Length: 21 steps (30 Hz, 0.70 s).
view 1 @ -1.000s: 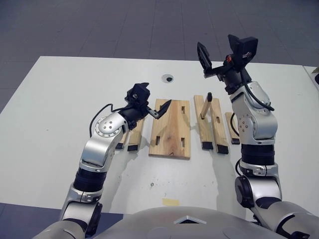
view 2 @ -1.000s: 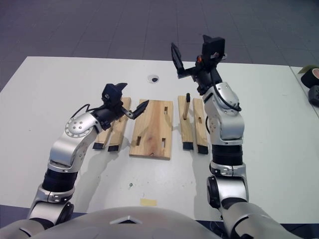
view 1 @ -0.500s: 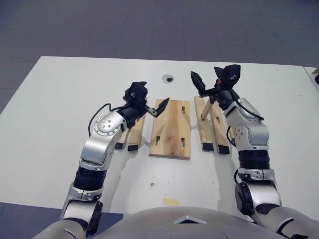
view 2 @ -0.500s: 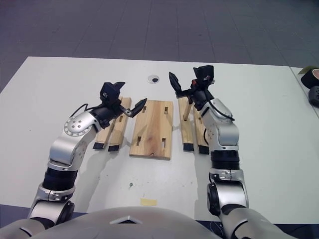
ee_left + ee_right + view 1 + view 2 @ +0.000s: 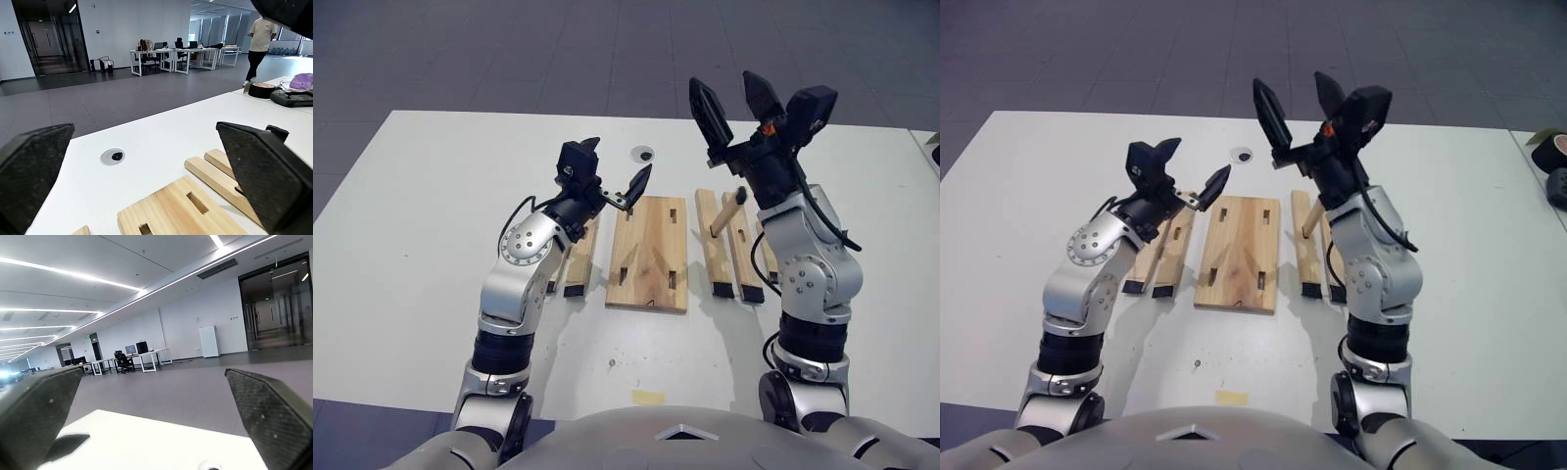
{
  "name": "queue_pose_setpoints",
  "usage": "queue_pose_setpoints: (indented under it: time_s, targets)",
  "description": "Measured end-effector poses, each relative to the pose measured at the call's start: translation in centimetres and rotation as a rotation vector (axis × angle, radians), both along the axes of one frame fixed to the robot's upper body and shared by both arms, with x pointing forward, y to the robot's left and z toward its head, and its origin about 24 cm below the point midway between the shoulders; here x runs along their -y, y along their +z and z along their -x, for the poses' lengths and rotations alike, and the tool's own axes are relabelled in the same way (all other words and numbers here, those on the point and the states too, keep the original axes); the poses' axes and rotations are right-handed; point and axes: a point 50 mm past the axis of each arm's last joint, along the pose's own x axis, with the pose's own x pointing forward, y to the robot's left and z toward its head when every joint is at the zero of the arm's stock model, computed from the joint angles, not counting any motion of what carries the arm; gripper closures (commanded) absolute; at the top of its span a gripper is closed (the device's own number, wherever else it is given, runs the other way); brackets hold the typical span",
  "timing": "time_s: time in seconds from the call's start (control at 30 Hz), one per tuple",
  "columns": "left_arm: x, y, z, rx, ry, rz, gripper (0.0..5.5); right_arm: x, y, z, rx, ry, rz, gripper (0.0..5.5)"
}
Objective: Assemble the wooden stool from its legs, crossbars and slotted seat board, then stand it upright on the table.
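**Stool parts, loose on counter**

- Left gripper [image 5: 617, 164]: fingers spread, empty, raised over the gap between the left legs [image 5: 578, 257] and the board's far corner.
- Right gripper [image 5: 727, 90]: fingers spread, empty, held high above the far ends of the right pieces [image 5: 716, 253].
- Board [image 5: 648, 253]: flat, mid-counter [image 5: 431, 215], slots up.
- Left legs: two, side by side, just beside the board (dark caps at near ends).
- Right pieces: lying parallel.
- Crossbar [image 5: 728, 211]: standing up from the inner right piece.
- Grommet [image 5: 643, 153]: beyond the board.
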Motion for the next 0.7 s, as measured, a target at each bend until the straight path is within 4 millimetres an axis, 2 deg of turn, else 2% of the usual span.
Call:
queue_pose_setpoints:
  time_s: [0.1,0.2,0.27,0.33,0.5,0.57,0.7]
  targets:
    - [-2.4,0.5,-0.3,0.021,0.089,-0.023,0.1,2.7,-3.9,2.0,-0.179,-0.076,0.067,0.12]
    - [-3.4,0.5,-0.4,0.032,0.142,-0.073,0.1,3.1,-4.2,3.0,-0.225,-0.05,0.069,0.12]
    - [-3.5,-0.4,-0.1,0.034,0.157,-0.162,0.1,2.4,-4.3,3.5,-0.254,0.017,0.086,0.12]
    - [-3.4,-1.4,0.3,0.012,0.155,-0.203,0.1,2.1,-5.3,3.9,-0.319,0.053,0.139,0.12]
    - [-3.5,-2.1,0.7,0.007,0.188,-0.226,0.1,3.6,-8.6,4.1,-0.521,-0.039,0.257,0.12]
    - [-3.3,-2.6,0.9,-0.003,0.192,-0.238,0.1,3.8,-9.9,4.7,-0.611,-0.01,0.316,0.12]
    - [-2.8,-3.8,1.6,-0.04,0.199,-0.245,0.1,4.0,-11.0,5.3,-0.694,0.04,0.369,0.12]
